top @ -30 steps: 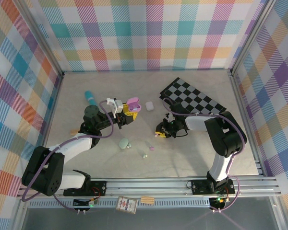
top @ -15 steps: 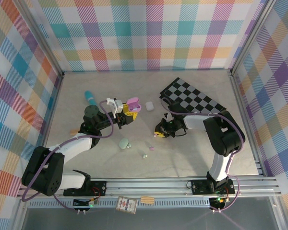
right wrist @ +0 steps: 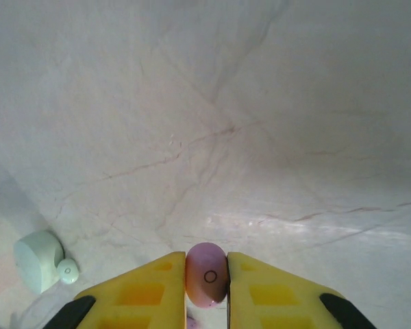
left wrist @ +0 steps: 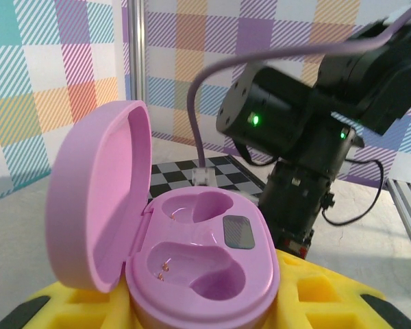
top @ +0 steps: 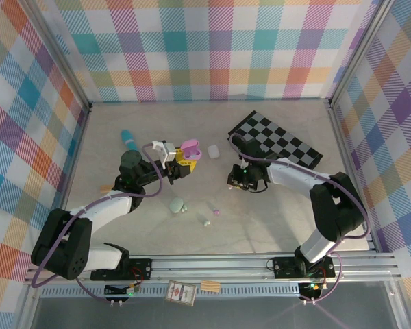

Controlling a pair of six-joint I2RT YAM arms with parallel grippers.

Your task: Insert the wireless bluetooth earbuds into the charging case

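Observation:
My left gripper (top: 185, 157) is shut on the open lilac charging case (left wrist: 200, 271), held above the table with its lid (left wrist: 96, 199) tipped back to the left. Both wells in the case are empty. My right gripper (right wrist: 206, 262) is shut on a lilac earbud (right wrist: 206, 279), pinched between the yellow fingers (right wrist: 147, 288) a little above the marble table. In the top view the right gripper (top: 235, 179) hangs right of the case. Another lilac earbud (top: 216, 213) and a pale one (top: 207, 223) lie on the table nearer the front.
A mint case (top: 176, 204) with a mint earbud (right wrist: 68, 271) beside it lies front of the left gripper. A white case (top: 213, 151) sits right of the lilac one. A checkered mat (top: 274, 140) lies at the back right and a teal object (top: 128, 140) at the back left.
The right gripper has closed on the lilac earbud and lifted it off the table, moving back and slightly right. The left arm and the case have stayed still.

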